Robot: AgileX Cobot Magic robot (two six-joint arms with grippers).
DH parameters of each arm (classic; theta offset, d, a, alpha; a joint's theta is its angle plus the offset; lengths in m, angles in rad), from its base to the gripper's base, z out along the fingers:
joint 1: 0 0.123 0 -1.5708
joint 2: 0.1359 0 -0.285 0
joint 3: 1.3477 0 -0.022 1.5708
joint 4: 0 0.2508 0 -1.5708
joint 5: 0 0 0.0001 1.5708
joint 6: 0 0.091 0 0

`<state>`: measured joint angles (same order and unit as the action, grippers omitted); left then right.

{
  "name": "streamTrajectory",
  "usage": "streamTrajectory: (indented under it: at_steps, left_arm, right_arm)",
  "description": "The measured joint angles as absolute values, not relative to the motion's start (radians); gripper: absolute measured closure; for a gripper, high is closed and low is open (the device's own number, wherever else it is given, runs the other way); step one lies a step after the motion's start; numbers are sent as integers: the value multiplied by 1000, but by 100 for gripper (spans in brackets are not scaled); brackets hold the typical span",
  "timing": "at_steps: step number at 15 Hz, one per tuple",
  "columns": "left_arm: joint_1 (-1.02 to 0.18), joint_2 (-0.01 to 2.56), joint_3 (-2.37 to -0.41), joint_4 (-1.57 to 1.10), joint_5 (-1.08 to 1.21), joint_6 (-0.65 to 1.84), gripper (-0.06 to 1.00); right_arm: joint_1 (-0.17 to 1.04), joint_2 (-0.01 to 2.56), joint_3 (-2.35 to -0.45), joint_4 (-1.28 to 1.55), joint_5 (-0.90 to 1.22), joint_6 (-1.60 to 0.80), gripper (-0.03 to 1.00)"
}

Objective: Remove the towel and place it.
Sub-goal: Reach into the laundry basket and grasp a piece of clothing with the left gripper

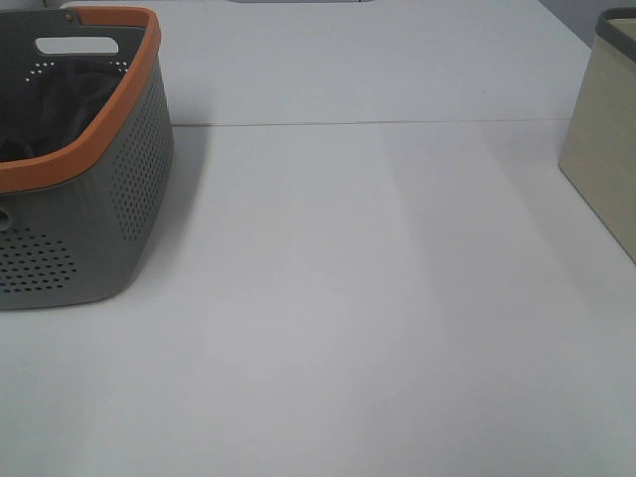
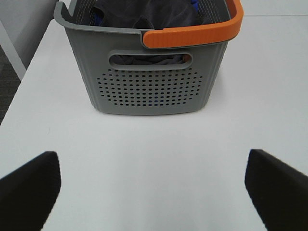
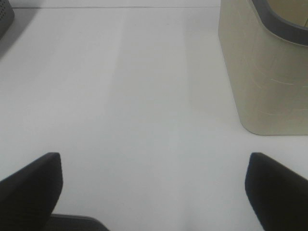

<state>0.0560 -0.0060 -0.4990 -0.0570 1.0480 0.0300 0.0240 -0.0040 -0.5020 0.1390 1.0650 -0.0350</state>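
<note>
The dark navy-charcoal terry towel [image 2: 159, 17] lies bunched inside the grey perforated plastic basket with an orange rim [image 2: 149, 91], which stands at the far left of the white table [image 1: 348, 298]. A scrap of bright blue cloth [image 2: 194, 5] shows beside the towel. A beige rectangular bin with a grey rim [image 1: 601, 149] stands at the far right, well apart from the basket. The left end effector [image 2: 151, 178] hangs released, fingers spread wide, facing the basket's handle slot [image 2: 150, 60] across a stretch of table. The right end effector [image 3: 151, 178] is likewise released and holds nothing, with the beige bin ahead of it.
</note>
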Motion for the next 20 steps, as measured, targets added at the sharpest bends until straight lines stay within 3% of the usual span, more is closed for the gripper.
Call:
streamTrajectory:
  at_steps: [20]
  left_arm:
    - [59, -6, -499, -54, 1048, 30, -4]
  right_arm:
    - [24, -4, -502, 139, 1065, -35, 4]
